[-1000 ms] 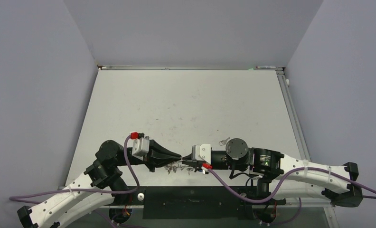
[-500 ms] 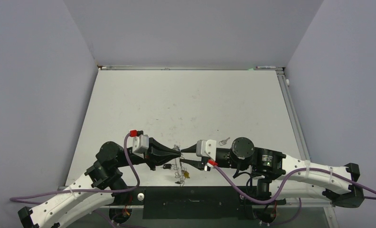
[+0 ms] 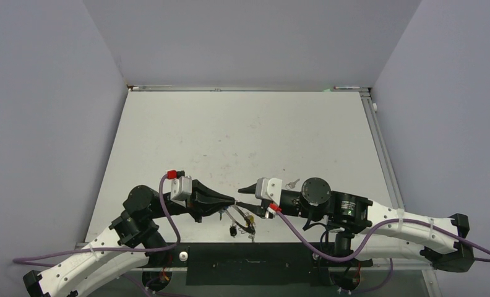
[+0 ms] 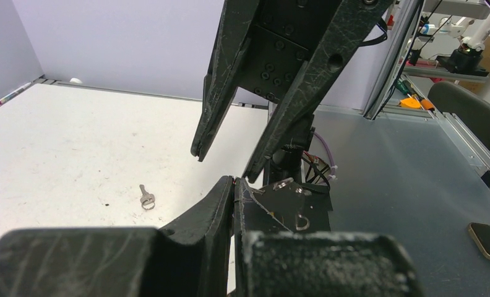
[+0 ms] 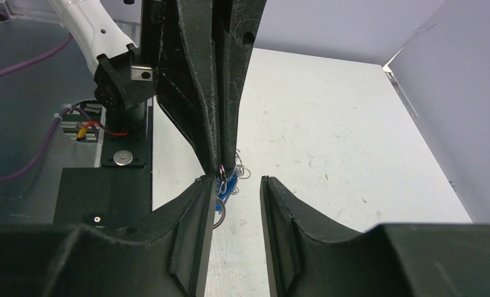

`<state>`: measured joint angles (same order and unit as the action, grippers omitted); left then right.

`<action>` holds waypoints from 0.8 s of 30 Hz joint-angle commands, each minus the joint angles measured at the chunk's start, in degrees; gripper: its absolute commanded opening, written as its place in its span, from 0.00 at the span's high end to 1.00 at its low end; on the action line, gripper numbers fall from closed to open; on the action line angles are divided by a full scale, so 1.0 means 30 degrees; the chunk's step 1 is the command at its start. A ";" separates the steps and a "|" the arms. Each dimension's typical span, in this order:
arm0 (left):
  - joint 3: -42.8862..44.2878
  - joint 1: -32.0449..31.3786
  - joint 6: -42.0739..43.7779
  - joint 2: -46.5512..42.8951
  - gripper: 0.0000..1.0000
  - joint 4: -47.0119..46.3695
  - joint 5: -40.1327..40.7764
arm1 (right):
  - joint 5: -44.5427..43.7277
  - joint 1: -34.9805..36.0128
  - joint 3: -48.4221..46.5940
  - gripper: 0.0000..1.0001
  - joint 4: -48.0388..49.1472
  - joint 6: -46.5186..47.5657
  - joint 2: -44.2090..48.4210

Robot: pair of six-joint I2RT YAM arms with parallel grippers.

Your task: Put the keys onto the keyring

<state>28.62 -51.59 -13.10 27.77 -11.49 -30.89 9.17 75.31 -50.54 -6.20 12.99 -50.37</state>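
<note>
— So, where do you stand right now?

— Your left end effector is pinched tight on the keyring and seems to hold it high above the near edge of the desk. A yellow-headed key and a black-headed key dangle from the ring. The right wrist view also shows a blue key hanging right at the pinch. Your right end effector faces the left one almost tip to tip, with its jaws apart and nothing between them.

— And what is not on the ring yet?

— The plain silver key. It lies flat on the desk just beyond your right wrist, apart from everything else.

— What could go wrong for you from here?

— Probably three things. The ring is held only at the very fingertips, so a nudge from the right end effector could twist it out and drop the whole bunch. The hanging keys are free to swing, so closing in may catch a key rather than the rim. And the silver key lies flat on a hard surface, so a shallow grab could skate it away.
</note>
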 commanded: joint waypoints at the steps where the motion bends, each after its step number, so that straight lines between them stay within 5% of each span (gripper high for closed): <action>1: 0.0202 0.0052 -0.0129 -0.0223 1.00 -0.1725 -0.0296 | 0.0020 -0.0276 -0.0025 0.68 0.0536 0.0036 -0.0035; 19: 0.0105 0.0028 -0.0283 -0.0402 1.00 -0.1914 -0.0487 | 0.2534 -0.0912 -0.0130 0.74 0.0065 -0.0200 -0.0820; 24: 0.0070 0.0031 -0.0376 -0.0379 1.00 -0.2014 -0.0605 | 0.2760 -0.1016 -0.0136 0.82 0.0204 -0.0200 -0.1040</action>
<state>27.90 -51.53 -13.13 27.27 -12.05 -31.70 15.64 72.73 -50.54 -6.92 12.73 -52.18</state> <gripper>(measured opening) 0.005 0.208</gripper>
